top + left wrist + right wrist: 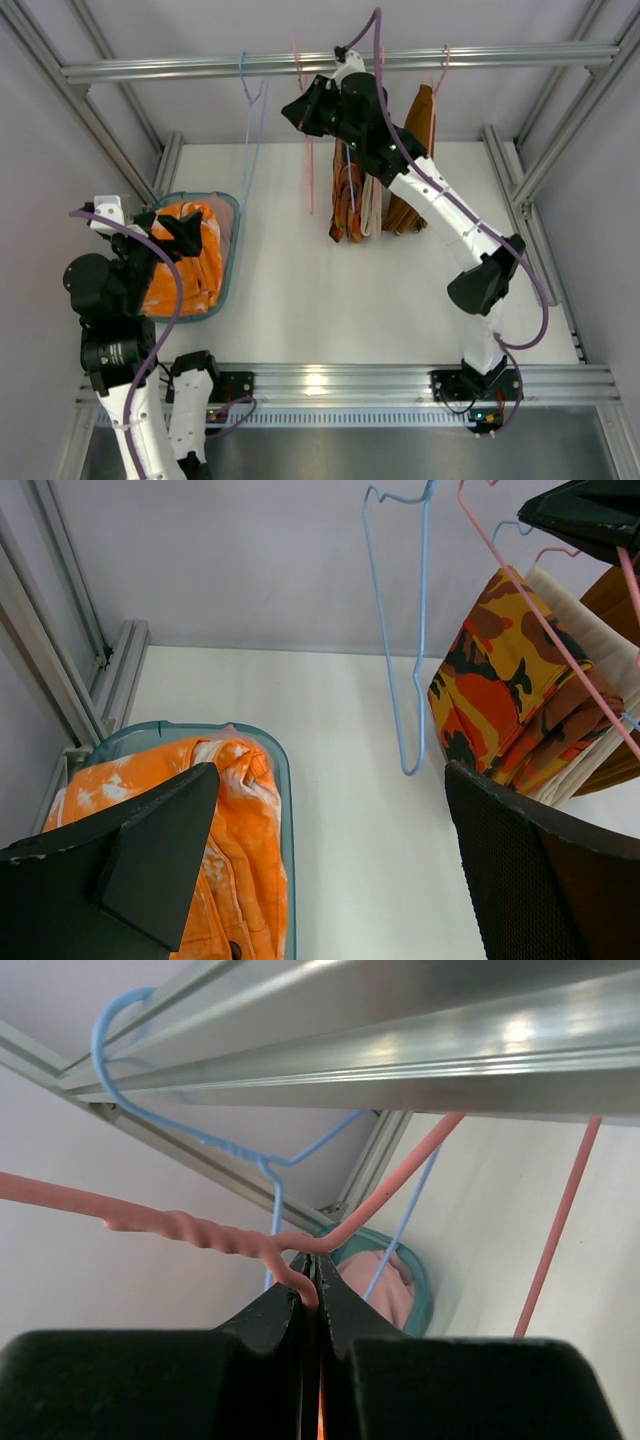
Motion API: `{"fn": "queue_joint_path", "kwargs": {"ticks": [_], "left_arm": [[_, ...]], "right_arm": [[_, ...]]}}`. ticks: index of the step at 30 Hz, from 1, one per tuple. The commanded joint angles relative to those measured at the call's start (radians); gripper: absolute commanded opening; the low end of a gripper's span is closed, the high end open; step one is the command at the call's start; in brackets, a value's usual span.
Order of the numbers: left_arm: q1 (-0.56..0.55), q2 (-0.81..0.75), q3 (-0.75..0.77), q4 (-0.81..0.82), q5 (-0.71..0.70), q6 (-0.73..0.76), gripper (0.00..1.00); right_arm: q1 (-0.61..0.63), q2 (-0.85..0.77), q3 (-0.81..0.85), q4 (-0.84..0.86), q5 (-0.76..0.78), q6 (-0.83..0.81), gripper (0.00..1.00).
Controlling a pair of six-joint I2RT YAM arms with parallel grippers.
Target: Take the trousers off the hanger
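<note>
So, the orange trousers [195,270] were found dumped in the teal plastic tub [231,262] at the left of the white table [320,300]. The cloth was soft and crumpled, blotched with white and bunched into ridges. Their long axis was laid along the tub's length, running from the near side towards the far rail. The pink trousers [378,1278] were tucked in at the tub's far end as a soft rounded lump; which way they pointed couldn't be made out.

The left gripper [330,780] was held over the tub with its flat black fingers spread wide, nothing between them. The right gripper [312,1268] was raised up by the shiny ribbed aluminium rail [400,1030]. Its fingers were pressed together on the thin pink wire hanger [200,1233], just under the twisted neck. A bare blue wire hanger [408,770] was hung beside it, and a camo-patterned orange garment [500,670] was draped further right.
</note>
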Motion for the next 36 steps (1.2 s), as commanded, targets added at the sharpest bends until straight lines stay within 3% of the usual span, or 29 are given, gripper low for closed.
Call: {"fn": "queue_joint_path", "kwargs": {"ticks": [1,11,13,17,22,25,28,29,30,36], "left_arm": [[0.005,-0.006,0.022,0.010,0.009,-0.014,0.99],[0.005,-0.008,0.024,0.003,0.005,-0.011,0.99],[0.005,-0.008,0.024,0.003,0.003,-0.011,0.99],[0.006,-0.006,0.020,0.005,0.003,-0.014,0.99],[0.005,-0.003,0.020,0.005,0.003,-0.015,0.99],[0.005,-0.006,0.017,0.006,0.000,-0.014,0.99],[0.005,-0.008,0.016,0.011,-0.001,-0.012,0.99],[0.006,-0.012,0.014,0.014,0.002,-0.011,0.99],[0.005,-0.014,0.014,0.019,0.005,-0.012,0.99],[0.005,0.017,0.059,0.002,0.042,-0.014,0.99]], "right_arm": [[-0.014,0.027,0.047,0.073,0.005,-0.034,0.04],[-0.038,0.054,0.059,0.105,0.002,-0.040,0.03],[-0.038,0.056,0.067,0.110,0.002,-0.036,0.07],[-0.038,0.054,0.071,0.116,0.005,-0.034,0.29],[-0.038,0.054,0.071,0.118,0.008,-0.042,0.34],[-0.038,0.051,0.071,0.116,0.005,-0.046,0.43],[-0.037,0.036,0.062,0.118,0.002,-0.054,0.63],[-0.035,0.028,0.047,0.121,-0.024,-0.056,0.85],[-0.032,0.007,0.035,0.133,-0.035,-0.065,0.97],[-0.026,-0.114,-0.079,0.162,-0.073,-0.102,0.99]]}}
